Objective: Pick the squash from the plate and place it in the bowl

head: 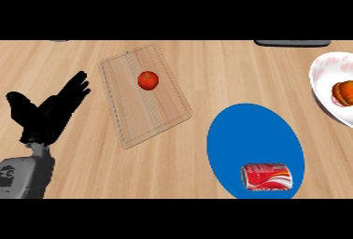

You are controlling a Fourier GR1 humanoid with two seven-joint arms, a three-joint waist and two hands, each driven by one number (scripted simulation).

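We see the orange ribbed squash (344, 92) lying in the white bowl (324, 70), the black left hand (48, 114) released, resting upright over the wooden worktop (82, 177).

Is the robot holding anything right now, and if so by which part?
Nothing is held. The left hand rests open at the view's left; the right hand is out of view.

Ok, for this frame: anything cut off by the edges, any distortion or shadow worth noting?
Head view: the white bowl and the orange squash in it are cut by the right edge; the blue plate looks taller than wide and its bottom is cropped, red can on it; lighting is even, with no strong shadows under the tomato; only the left hand shows, resting open.
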